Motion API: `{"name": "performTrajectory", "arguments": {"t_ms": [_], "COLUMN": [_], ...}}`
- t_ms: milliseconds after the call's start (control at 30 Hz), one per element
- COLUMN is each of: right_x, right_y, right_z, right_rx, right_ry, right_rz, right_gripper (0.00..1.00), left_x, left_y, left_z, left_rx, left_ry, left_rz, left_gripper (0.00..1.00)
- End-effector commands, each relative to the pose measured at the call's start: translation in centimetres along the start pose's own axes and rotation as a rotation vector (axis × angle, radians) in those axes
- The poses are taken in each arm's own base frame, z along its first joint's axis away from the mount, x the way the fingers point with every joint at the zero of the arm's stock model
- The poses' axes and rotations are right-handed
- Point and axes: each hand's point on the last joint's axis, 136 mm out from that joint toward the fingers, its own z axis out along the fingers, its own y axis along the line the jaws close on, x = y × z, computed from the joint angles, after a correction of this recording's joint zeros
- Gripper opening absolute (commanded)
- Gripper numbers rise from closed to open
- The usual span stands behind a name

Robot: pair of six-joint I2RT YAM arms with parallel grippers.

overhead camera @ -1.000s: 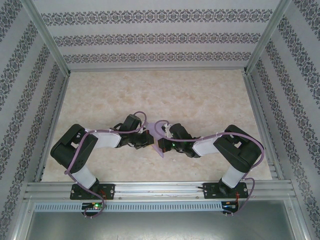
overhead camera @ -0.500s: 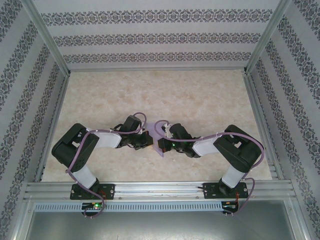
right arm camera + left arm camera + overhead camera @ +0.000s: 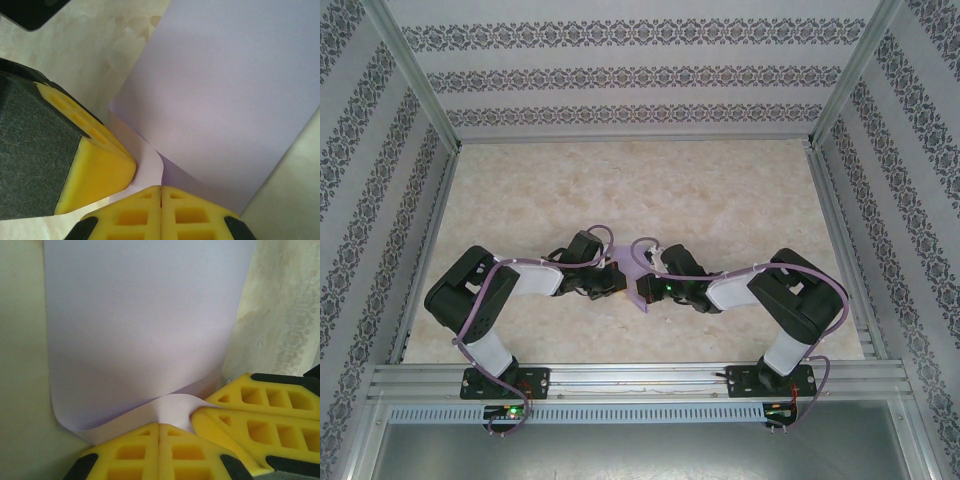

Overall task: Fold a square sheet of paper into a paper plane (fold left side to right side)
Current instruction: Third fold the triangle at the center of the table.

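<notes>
Left: black-and-white left arm (image 3: 510, 285), elbow folded, reaching inward from the near rail; its left gripper (image 3: 159, 426) has yellow ribbed fingers (image 3: 130, 455) pressed together, with a flap of paper nipped in the seam between them. Centre: thin matte lilac square sheet of paper (image 3: 145, 330), near the middle of the cream marbled tabletop (image 3: 720, 190), towards the near edge, between the two grippers and largely covered by them from above. Seen from the wrists, the sheet is one broad layer with only a narrow flap turned up at its near end, and the bend at its edge is soft and rounded rather than pressed flat. Right: right gripper (image 3: 161, 189), fingers likewise closed tight, with a curled corner of the sheet running down into them, apparently pinched; it sits just beside the left gripper's fingers. Behind it is the right arm (image 3: 780, 300), mirroring the first. Condition of work: early, by my judgement. Only a flap at the near end is turned up, not yet creased. No pointed nose, centre crease or wings can be seen, so completing the fold and all the later plane folds remain to be done
</notes>
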Motion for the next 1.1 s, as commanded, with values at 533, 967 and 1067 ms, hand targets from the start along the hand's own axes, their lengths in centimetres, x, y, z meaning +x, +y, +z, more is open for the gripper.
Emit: {"name": "performTrajectory", "arguments": {"t_ms": [533,967,1067], "right_x": [0.0,3.2,3.4], "right_y": [2.8,5.8,5.3], "right_z": [-5.5,-3.2,-2.8], "right_rx": [-0.148,-0.238,-0.215], "right_ry": [0.099,0.280,0.278], "right_rz": [0.203,0.296,0.309], "right_gripper": [0.21,0.03,0.03], "left_x": [2.3,2.2,2.1], "left_y": [5.3,5.2,5.1], "left_z": [1.1,1.1,1.0], "left_rx": [-0.161,-0.167,-0.167], "left_ry": [0.041,0.040,0.040], "left_rz": [-0.088,-0.085,-0.086], "left_gripper": [0.01,0.01,0.01]}}
